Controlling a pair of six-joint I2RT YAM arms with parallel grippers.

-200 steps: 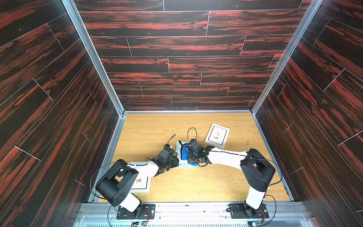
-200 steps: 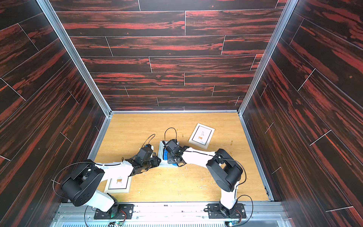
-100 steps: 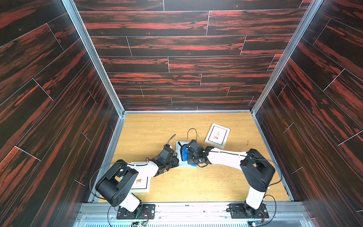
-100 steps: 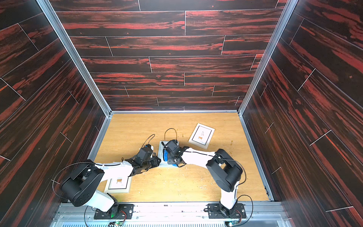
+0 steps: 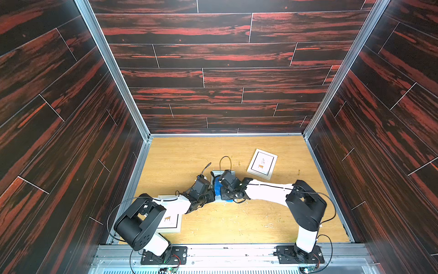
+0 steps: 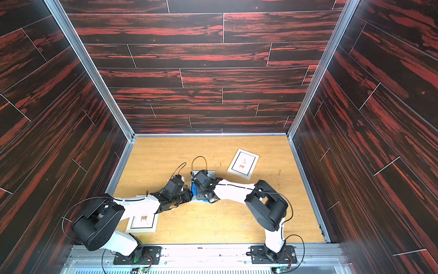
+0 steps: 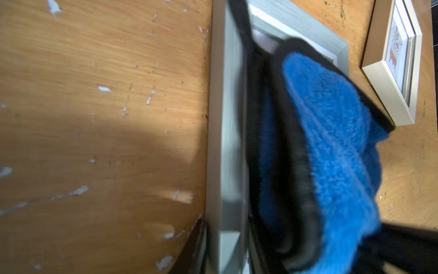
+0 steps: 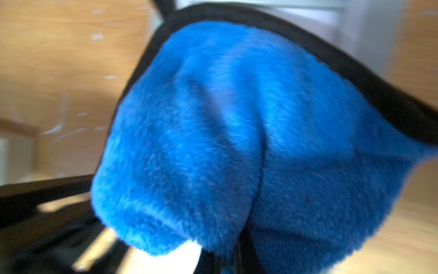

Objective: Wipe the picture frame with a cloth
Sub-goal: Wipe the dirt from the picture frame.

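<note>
Wiping well here means the right pincer, clamped on the bunched cloth, sweeping flat, even strokes across the grey picture frame in the middle of the counter. The left pincer appears clamped on the frame's side rail to steady it. The cloth shows bright blue, fluffy and black-edged, draped over the frame's face.

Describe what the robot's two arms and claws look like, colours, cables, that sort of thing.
The left arm and right arm match: a smooth white link between chunky black joint housings, each mounted on a black base plate bolted to a silver rail. Thin black cables loop off both. The left claw and right claw are black. No markings are legible.
</note>
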